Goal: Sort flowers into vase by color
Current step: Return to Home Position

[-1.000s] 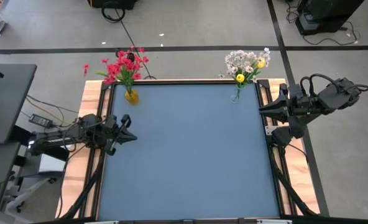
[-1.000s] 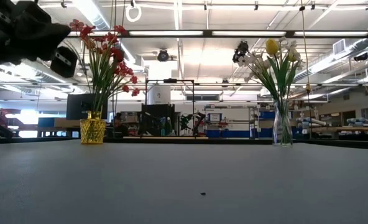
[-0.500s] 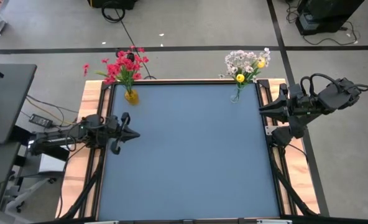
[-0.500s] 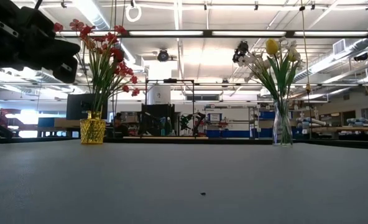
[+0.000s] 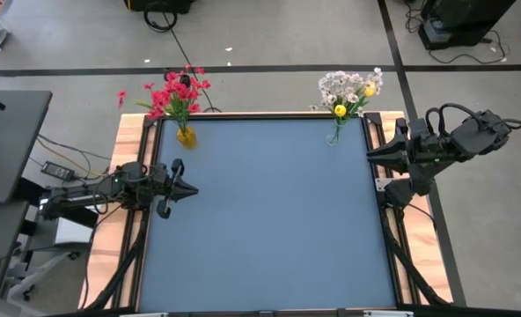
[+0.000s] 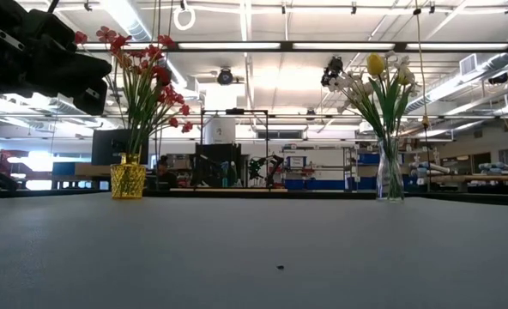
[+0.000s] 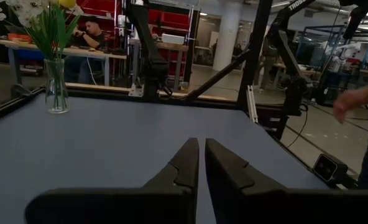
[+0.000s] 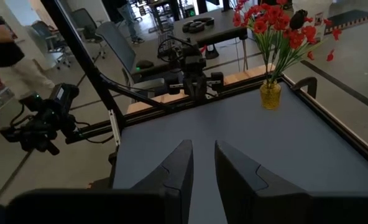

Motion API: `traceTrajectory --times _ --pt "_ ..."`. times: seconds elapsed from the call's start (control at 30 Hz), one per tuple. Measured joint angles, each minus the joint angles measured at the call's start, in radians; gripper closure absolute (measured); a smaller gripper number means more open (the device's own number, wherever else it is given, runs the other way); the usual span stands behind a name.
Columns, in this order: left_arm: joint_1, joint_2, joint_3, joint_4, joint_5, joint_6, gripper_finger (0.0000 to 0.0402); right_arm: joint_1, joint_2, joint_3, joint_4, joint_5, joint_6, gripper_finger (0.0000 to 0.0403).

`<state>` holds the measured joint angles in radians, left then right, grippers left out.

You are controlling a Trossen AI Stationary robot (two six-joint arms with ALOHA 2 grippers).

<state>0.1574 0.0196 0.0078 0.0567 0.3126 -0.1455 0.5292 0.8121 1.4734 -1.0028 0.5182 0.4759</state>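
Two vases stand at the far edge of the matte blue-grey table (image 5: 269, 220), seen from above. A small yellow vase (image 5: 186, 136) near the left corner holds the red flowers (image 5: 174, 92). A clear glass vase (image 5: 334, 135) near the right corner holds the white blossoms (image 5: 348, 85) and yellow buds (image 5: 340, 110). The left gripper (image 5: 193, 188) hangs over the table's left margin, well apart from the yellow vase. The right gripper (image 5: 371, 155) sits at the right rim, near the glass vase but not touching it. Each tapers to a point.

From table level, the yellow vase shows a faceted, gold-tinted wall. The clear glass vase is slender and see-through, with green stems visible inside. The left arm (image 6: 39, 56) is a dark bulk high on the picture's left, in front of the red sprays.

Past the left wrist, two smooth dark wedge-shaped fingers lie close together with only a thin slit between them, gripping nothing. The glass vase stands beyond them, and a person's hand (image 7: 349, 104) shows past the table's edge (a second person (image 7: 92, 31) sits at a bench in the background).

Past the right wrist, the fingers are likewise drawn near each other with a narrow gap and hold nothing. At the far corner, one dark bloom (image 8: 298, 18) sits among the red clusters in the yellow vase.
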Motion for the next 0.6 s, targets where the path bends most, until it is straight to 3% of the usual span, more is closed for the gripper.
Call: traceTrajectory --times 0.47,0.6 --pt "0.000 0.000 0.000 0.000 0.001 0.000 0.0366 0.000 0.000 0.000 0.000 0.000 -0.001 0.0326" --pt "0.000 0.000 -0.001 0.000 0.001 0.000 0.0366 0.000 -0.001 0.000 0.040 0.004 -0.071 0.0326"
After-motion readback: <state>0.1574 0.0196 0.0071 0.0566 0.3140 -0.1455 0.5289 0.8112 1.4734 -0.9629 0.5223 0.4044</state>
